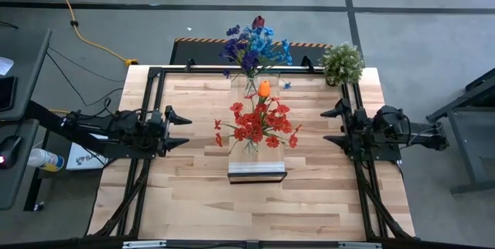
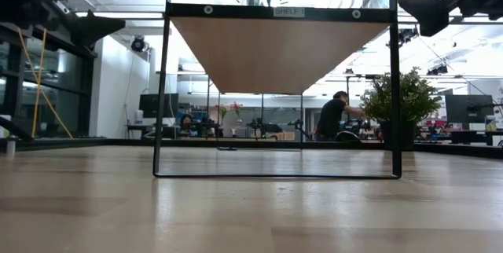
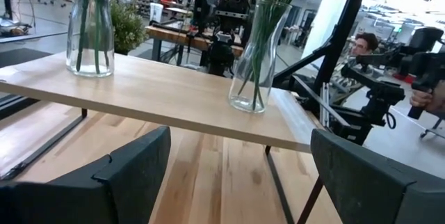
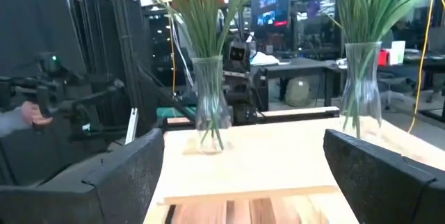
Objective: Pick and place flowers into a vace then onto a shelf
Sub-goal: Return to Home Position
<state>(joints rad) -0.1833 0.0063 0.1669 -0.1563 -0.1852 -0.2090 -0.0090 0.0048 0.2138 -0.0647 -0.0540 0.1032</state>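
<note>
High view: red flowers (image 1: 259,121) and blue flowers (image 1: 254,46) are seen set in vases (image 1: 249,147) on the shelf (image 1: 257,165), red near, blue far. The left gripper (image 1: 186,130) and right gripper (image 1: 325,125) are held spread and empty, well clear at either side. Placing is judged done; only homing is left.

left hand (image 1: 182,130), right hand (image 1: 328,125) facing inward, fingers spread

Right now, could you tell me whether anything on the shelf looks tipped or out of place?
Nothing stands out: the red-flower vase and blue-flower vase stand upright on the shelf, flowers inside; left gripper and right gripper sit open, clear of it.
</note>
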